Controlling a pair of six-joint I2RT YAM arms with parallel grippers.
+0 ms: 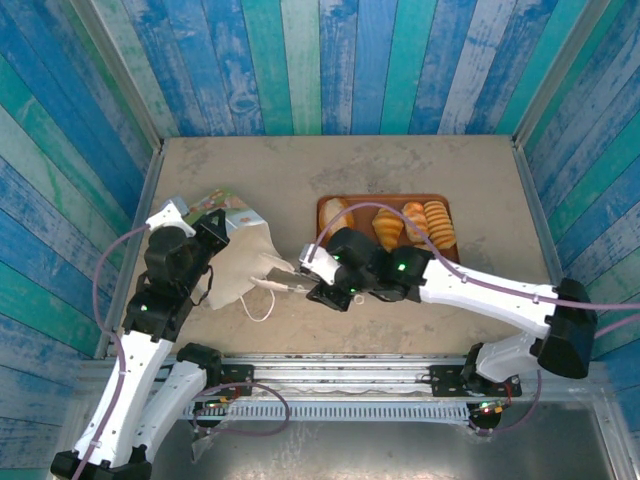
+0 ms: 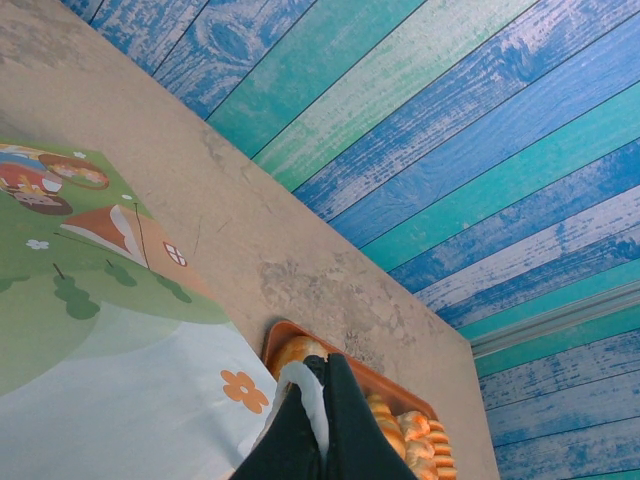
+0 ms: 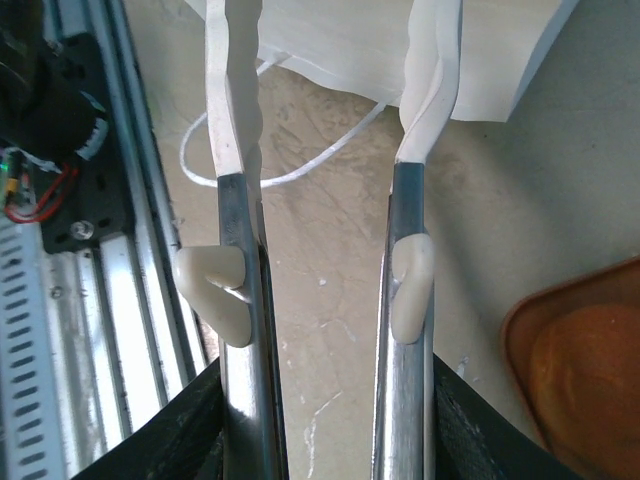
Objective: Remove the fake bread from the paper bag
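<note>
The white paper bag (image 1: 240,268) lies on its side at the table's left, with green-and-orange print (image 2: 110,330). My left gripper (image 1: 214,226) is shut on a fold of the bag's white edge (image 2: 325,366). My right gripper (image 1: 328,284) (image 3: 325,425) is shut on a pair of metal tongs (image 3: 240,240). The tongs stand spread, with nothing between them. Their white tips (image 3: 436,90) reach the bag's mouth (image 3: 400,40). Several pieces of fake bread (image 1: 388,228) (image 2: 296,352) lie on the brown tray (image 1: 322,208). Whatever is inside the bag is hidden.
The bag's cord handle (image 3: 300,165) loops on the table under the tongs. The tray's corner (image 3: 515,330) with a round bun (image 3: 590,370) lies just right of the tongs. The metal rail (image 1: 330,372) runs along the near edge. Blue plank walls enclose the table.
</note>
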